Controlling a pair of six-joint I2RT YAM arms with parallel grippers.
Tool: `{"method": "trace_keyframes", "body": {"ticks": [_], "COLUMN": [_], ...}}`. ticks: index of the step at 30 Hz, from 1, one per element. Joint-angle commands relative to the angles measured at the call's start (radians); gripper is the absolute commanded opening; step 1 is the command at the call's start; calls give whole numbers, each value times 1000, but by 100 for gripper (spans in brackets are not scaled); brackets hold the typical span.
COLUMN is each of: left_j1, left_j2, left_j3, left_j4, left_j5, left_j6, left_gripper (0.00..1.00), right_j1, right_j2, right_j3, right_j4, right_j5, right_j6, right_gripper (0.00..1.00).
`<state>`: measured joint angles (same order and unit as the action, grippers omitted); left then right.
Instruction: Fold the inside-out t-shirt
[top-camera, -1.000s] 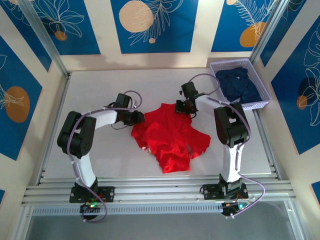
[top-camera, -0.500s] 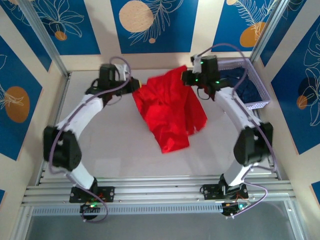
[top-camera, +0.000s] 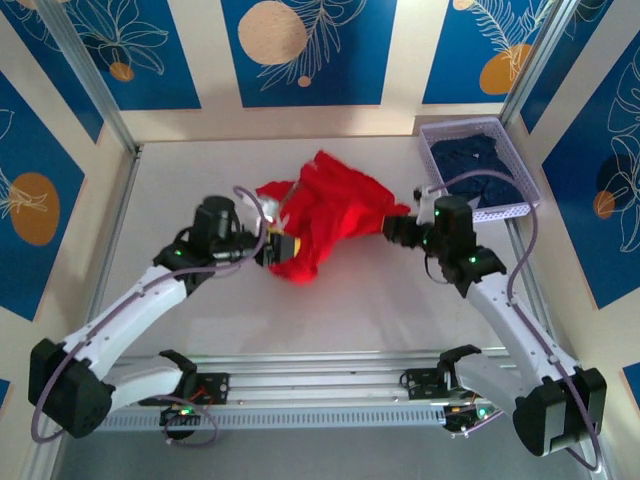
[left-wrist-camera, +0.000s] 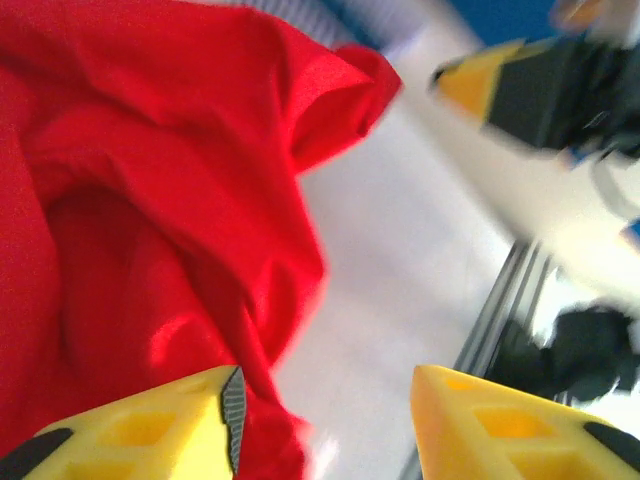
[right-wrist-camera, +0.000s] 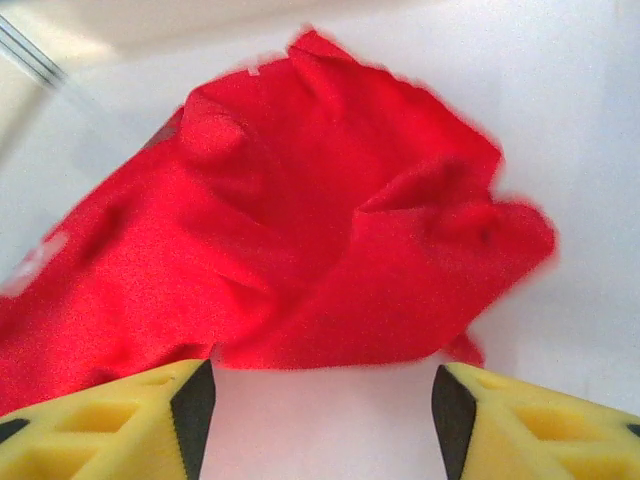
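Dropped from its lift, t-shirt falls crumpled toward table | left gripper jaws apart | right gripper jaws apart, nothing clamped

Shirt is bunched in a red bundle in the air over mid-table. My left gripper sits at its near-left edge and my right gripper at its right edge, arms reaching in from both sides. Basket at far right holds navy clothes.
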<state>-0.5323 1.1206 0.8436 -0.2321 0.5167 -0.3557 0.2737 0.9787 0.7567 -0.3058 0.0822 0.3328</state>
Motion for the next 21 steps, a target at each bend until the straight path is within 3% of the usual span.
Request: {"method": "trace_keyframes", "body": {"ticks": [1,6,10,15,21], "left_j1": [-9,-11,-51,-98,-140], "left_j2": [-55,-56,40,167,142], "left_j3": [-71,-116,-120,-97,-158], "left_j4": [-77,-82,-47,1,-39], "left_j5": [-58,-219,-257,-299,-354], "left_j6": [-3,-51,-80,-108,-109], "left_gripper": [51,57,58,59,63], "right_j1": [26,138,254,311,359], "right_j2": [-64,48,263,535,715], "right_j3": [-59,-59,50,205,267], "right_j4": [-34,45,52,66,66], "right_j5": [26,-27,-4,7,5], "right_j6": [51,95,72,61,82], "right_gripper": [63,63,64,62,60]}}
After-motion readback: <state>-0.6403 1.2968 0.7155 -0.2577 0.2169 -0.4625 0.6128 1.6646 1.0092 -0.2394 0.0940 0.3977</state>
